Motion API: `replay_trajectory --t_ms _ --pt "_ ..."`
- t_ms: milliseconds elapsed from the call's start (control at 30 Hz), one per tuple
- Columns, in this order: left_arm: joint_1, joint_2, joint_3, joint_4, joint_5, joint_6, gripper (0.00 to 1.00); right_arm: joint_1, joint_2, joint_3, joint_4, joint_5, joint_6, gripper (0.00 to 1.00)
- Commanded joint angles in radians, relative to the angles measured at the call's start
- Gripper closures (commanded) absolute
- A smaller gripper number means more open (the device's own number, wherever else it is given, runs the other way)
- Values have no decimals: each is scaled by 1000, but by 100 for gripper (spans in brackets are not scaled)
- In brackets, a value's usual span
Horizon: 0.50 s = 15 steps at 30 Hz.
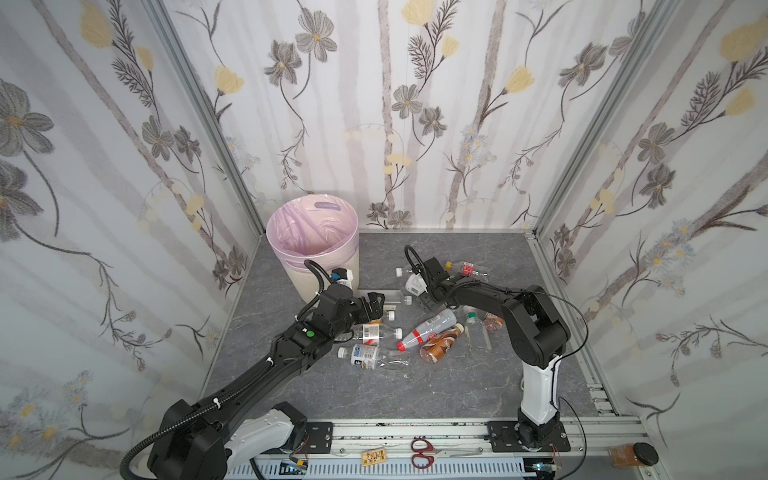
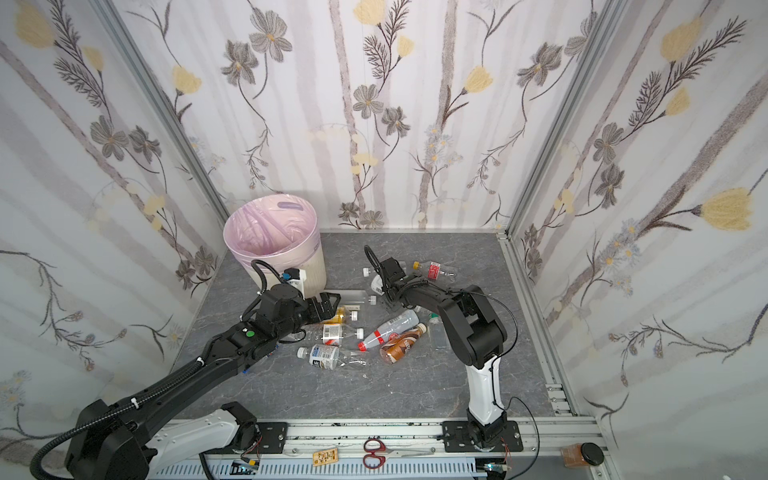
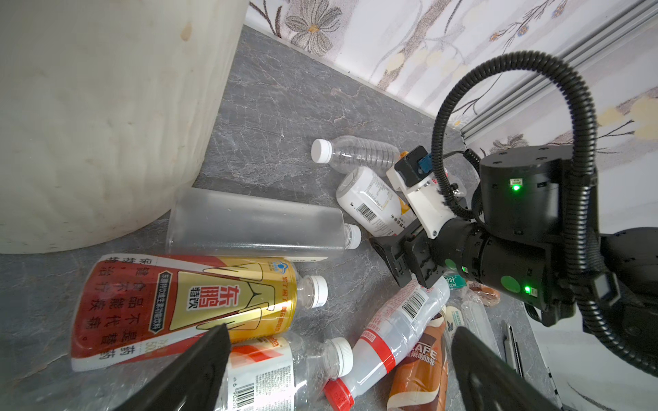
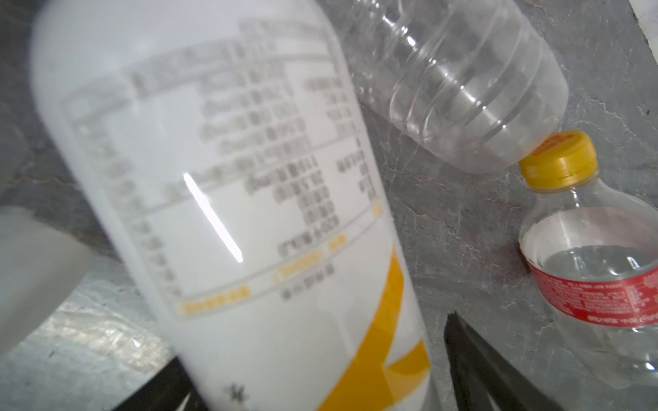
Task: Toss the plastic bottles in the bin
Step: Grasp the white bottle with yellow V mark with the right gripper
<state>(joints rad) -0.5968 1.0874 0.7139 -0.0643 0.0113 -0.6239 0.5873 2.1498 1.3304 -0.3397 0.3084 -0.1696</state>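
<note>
Right gripper (image 4: 313, 338) straddling a white bottle (image 4: 220, 213).
Its jaws stand apart around it, a gap showing on one side. Left gripper (image 3: 341, 370) hangs wide and empty over the bottles (image 1: 432, 328) strewn beside the bin (image 1: 303, 282).

The red-and-gold bottle (image 3: 185, 306) reads "东鹏特饮"; the brown bottle (image 3: 420, 370) shows "AFE".

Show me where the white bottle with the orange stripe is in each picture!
Top view: white bottle mid-table, right of the bin.
Top view: same spot.
Left wrist: middle of the picture, lying flat.
Right wrist: close up, filling much of the picture.
Landmark: the clear ribbed bottle right beside it, in all four.
</note>
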Motion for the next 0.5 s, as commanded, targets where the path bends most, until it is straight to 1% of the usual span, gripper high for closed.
replay_trajectory --t_ms 0,200,367,467 --pt "-1 -3 10 21 -7 6 0 0 -7 2 30 -17 -10 13" --pt "-7 -18 8 21 -11 -1 0 0 -25 -9 49 -25 -10 16" --pt "-10 -36 2 20 -17 -5 0 0 -42 -19 58 -32 -11 21" --pt "-12 -41 1 21 -22 -6 0 1 -61 -25 65 -52 -11 22"
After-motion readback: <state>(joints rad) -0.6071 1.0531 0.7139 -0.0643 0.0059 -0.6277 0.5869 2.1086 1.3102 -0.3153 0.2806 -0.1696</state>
